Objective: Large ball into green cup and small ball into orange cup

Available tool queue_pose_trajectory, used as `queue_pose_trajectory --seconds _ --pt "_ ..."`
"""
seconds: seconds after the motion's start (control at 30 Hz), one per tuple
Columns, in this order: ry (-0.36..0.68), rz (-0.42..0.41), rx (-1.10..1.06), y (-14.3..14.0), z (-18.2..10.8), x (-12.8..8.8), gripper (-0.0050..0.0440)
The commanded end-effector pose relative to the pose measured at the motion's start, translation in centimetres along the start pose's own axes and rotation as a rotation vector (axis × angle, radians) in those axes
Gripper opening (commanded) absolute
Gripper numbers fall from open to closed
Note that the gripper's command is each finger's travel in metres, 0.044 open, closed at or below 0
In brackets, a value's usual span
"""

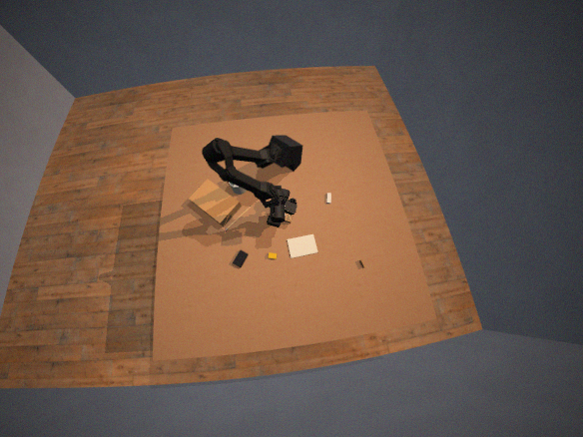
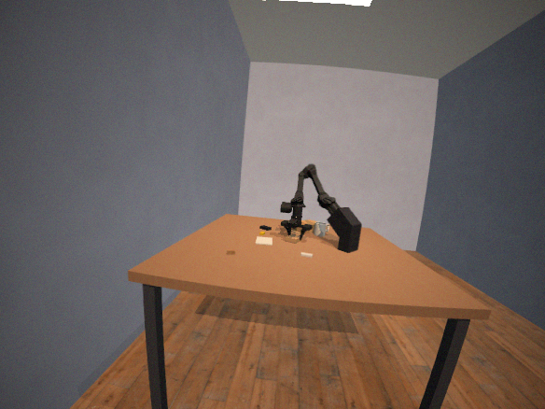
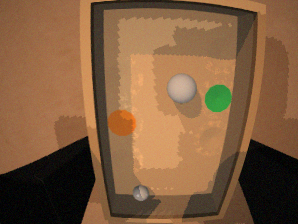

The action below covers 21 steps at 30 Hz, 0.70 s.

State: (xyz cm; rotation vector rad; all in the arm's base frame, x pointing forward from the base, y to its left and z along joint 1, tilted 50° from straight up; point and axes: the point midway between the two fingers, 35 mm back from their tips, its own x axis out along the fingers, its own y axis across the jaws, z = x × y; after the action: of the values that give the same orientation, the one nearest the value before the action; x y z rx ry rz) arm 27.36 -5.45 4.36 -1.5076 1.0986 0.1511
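Note:
The wooden puzzle [image 3: 87, 63] is a small tan tray with a dark inner rim under a clear cover, and it fills the wrist view. The large white ball [image 3: 181, 87] sits just left of the green cup [image 3: 217, 98], touching or almost touching it. The orange cup [image 3: 121, 123] is at the left wall. The small grey ball [image 3: 140, 193] lies at the near edge. My gripper [image 3: 168, 143] [image 1: 276, 217] [image 2: 295, 233] stands low over the table with one finger on each side of the puzzle, shut on it. In the top and exterior views the gripper hides most of the puzzle.
A tan wooden box [image 1: 214, 201] lies left of the gripper, with a grey mug [image 2: 320, 228] by the arm. A white pad [image 1: 301, 245], a yellow block [image 1: 272, 255], a black block [image 1: 240, 258], a small white block [image 1: 328, 198] and a small dark piece [image 1: 359, 264] lie around. The robot base [image 1: 286, 151] stands behind.

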Motion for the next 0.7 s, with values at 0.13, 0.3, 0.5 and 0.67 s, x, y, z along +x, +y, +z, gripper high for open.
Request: queue_pose_trajectory --seconds 0.13,0.3,0.5,0.67 --pt "-0.001 -0.007 0.006 -0.3 0.1 -3.6 0.0089" --pt "0.000 -0.011 0.005 -0.2 -0.2 -5.4 0.0000" --pt "0.002 -0.012 0.005 -0.2 0.0 -5.1 0.0000" --pt "0.005 -0.012 0.004 -0.1 0.1 -4.7 0.0000"
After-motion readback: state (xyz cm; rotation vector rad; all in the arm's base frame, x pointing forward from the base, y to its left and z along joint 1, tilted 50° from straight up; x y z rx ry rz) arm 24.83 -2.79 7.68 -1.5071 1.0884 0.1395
